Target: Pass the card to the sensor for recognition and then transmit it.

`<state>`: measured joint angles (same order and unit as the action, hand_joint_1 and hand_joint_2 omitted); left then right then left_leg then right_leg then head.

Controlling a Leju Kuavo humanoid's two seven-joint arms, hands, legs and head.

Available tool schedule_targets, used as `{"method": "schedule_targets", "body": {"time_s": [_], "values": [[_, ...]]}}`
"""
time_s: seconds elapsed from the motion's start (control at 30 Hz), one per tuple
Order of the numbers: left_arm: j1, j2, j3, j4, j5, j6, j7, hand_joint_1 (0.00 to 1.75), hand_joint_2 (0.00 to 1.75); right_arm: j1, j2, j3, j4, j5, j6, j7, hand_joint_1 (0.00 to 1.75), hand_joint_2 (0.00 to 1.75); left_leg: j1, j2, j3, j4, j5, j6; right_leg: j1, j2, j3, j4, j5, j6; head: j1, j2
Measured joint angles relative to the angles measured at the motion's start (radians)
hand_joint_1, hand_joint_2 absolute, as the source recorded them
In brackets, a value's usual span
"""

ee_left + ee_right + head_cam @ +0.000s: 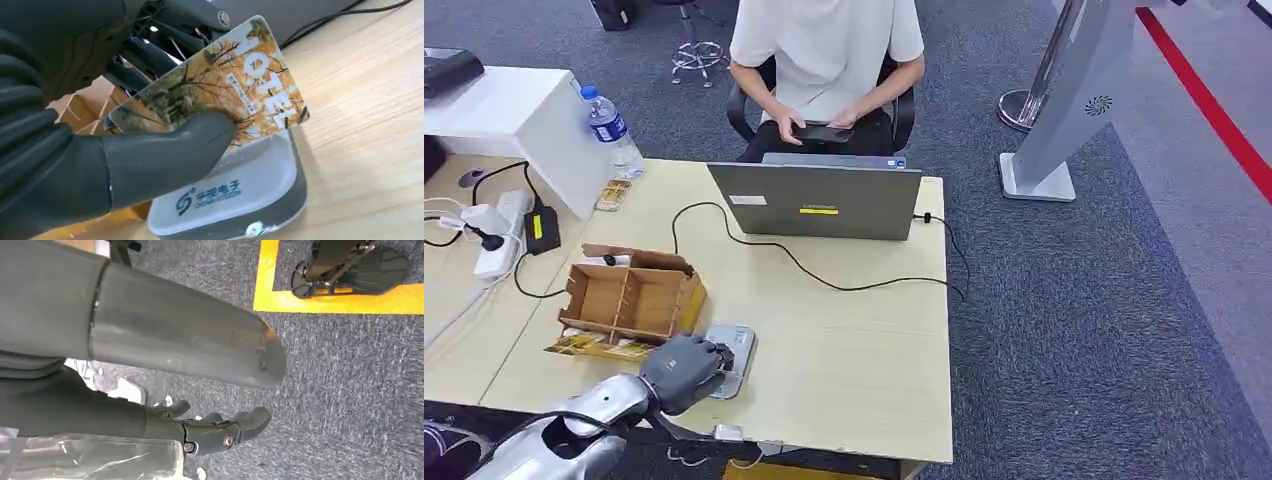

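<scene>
At a pale wooden table (864, 330), the robot's left hand (686, 371) grips a hotel key card (225, 85) printed with autumn trees, its thick thumb (170, 150) pressed on the card's face and darker fingers (150, 55) behind it. The card is tilted just above the white top of the card sensor (240, 190), a grey-edged pad with a blue logo lying near the table's front edge; whether card and sensor touch cannot be told. Just beside the sensor stands an open brown cardboard box (632, 292) with dividers, more cards (599, 346) lying at its foot. Farther back, a grey laptop (819, 200) sits open, a black cable (844, 285) trailing across the table, and a water bottle (612, 131) stands near the far left corner. A person in a white shirt (824, 50) sits behind the laptop, holding a dark phone (822, 132). The right hand (175, 335) hangs over grey carpet (350, 390), holding nothing, its fingers loosely apart.
</scene>
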<state>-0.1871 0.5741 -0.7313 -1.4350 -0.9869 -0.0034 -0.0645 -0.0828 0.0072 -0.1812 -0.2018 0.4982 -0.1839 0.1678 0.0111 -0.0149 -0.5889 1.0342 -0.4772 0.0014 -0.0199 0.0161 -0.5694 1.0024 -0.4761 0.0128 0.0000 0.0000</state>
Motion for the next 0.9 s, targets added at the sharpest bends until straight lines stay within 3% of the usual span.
{"method": "schedule_targets", "body": {"time_s": [0.3,0.47,0.67,0.8,0.9], "values": [[-0.063,-0.067,0.003,0.034,0.009,0.028,-0.009,1.66,1.75,-0.001,0.000,0.000,0.000,0.016,0.006,-0.003,0.00,0.00,0.000,-0.001,0.000,0.000,0.002,0.000,0.000,-0.001,-0.001,0.000,0.001,0.000,0.000,0.000],[-0.163,-0.152,0.027,0.047,-0.022,0.104,-0.003,1.66,1.75,-0.005,0.001,0.000,0.000,0.040,0.016,-0.003,0.00,0.00,0.000,-0.002,-0.001,0.001,0.003,0.000,0.000,-0.003,-0.001,0.000,0.002,0.000,0.000,0.000],[-0.401,-0.274,0.107,0.142,-0.105,0.262,0.033,1.66,1.75,-0.032,0.004,0.008,-0.002,0.100,0.042,0.014,0.00,0.00,0.000,-0.002,-0.002,0.002,0.005,0.000,0.000,-0.002,-0.002,0.000,0.005,0.000,0.000,0.000],[-0.610,-0.326,0.173,0.314,-0.163,0.290,0.066,1.66,1.75,-0.052,0.010,0.016,-0.002,0.135,0.060,0.030,0.00,0.00,0.001,-0.002,-0.004,0.001,0.008,-0.001,0.001,-0.002,-0.004,0.001,0.008,-0.002,0.002,0.000],[-0.781,-0.362,0.209,0.501,-0.178,0.298,0.094,1.66,1.75,-0.062,0.014,0.021,-0.002,0.155,0.068,0.038,0.00,0.00,0.002,-0.003,-0.008,0.002,0.011,-0.002,0.002,-0.002,-0.007,0.001,0.009,-0.003,0.002,0.000]]}}
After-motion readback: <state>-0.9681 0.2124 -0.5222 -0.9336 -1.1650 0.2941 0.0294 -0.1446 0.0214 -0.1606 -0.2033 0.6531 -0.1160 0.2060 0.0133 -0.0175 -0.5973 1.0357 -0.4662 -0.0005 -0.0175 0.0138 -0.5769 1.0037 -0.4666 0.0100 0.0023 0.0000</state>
